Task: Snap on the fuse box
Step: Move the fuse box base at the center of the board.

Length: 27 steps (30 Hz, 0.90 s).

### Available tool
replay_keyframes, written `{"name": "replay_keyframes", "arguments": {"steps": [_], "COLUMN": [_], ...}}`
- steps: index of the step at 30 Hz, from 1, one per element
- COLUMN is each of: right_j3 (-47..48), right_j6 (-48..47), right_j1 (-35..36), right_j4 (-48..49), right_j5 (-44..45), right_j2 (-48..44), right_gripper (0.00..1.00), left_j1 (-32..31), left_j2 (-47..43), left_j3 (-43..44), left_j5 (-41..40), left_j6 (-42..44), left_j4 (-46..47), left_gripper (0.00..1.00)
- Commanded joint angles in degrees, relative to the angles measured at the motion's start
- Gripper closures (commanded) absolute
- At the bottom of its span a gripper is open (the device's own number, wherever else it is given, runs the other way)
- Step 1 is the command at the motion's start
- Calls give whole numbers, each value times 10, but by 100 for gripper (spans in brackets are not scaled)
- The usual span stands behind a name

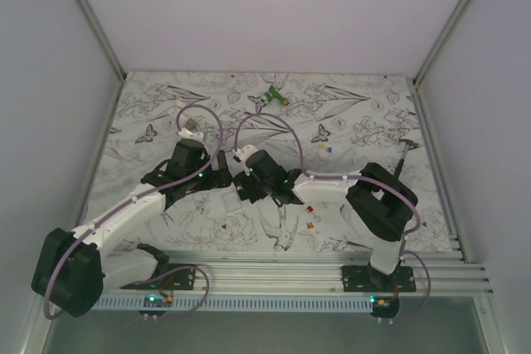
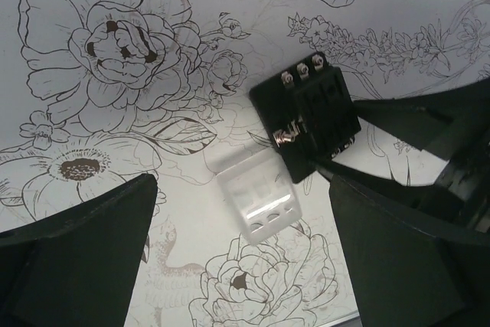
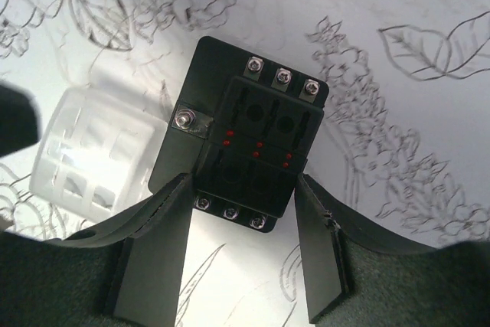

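Near the middle of the bench [image 1: 373, 113], slightly toward its near edge, starting at the left: left tool [image 2: 241, 193] with fingers spread wide apart, gripping nothing, poised above a clear cover [image 2: 259, 198]. Lies flat on the bench, right against the left side of the fuse box [image 3: 260, 124]; cannot tell for certain whether touching. Looks like a hollow moulded shell with nothing in it. Next rightward, the fuse box itself: resting on the bench, top face up, uncovered. Holds small red spots in its central slots, with rows of screws at both ends; cannot tell whether every slot is filled. Then the right tool [image 3: 243, 201], clamped on the fuse box at one end, one finger on each side. Farther right, toward the near edge, a few loose coloured fuses [image 1: 312, 215]. Reads as early in the task: box steadied, cover not yet picked up. Leaves lifting the cover, lining it up over the box, and pressing down until snapped.
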Motion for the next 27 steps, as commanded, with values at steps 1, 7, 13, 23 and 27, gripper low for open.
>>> {"name": "replay_keyframes", "arguments": {"steps": [1, 7, 13, 23, 27], "right_j3": [-28, -29, -27, -46, -67], "right_j6": [37, 9, 11, 94, 156], "right_j1": [12, 7, 7, 7, 7], "right_j4": [-45, -59, -68, -111, -120], "right_j5": [18, 37, 15, 137, 199], "right_j2": [-14, -23, -57, -121, -129], "right_gripper": [55, 51, 26, 21, 31], "left_j1": [4, 5, 5, 6, 8], "left_j2": [-9, -16, -23, -49, -62], "left_j3": [1, 1, 0, -4, -15], "left_j5": [-11, -1, 9, 22, 7], "left_j6": [-6, -8, -10, -10, -9], "left_j4": [-22, -25, -28, -54, -56], "left_gripper": [0, 0, 0, 0, 0]}}
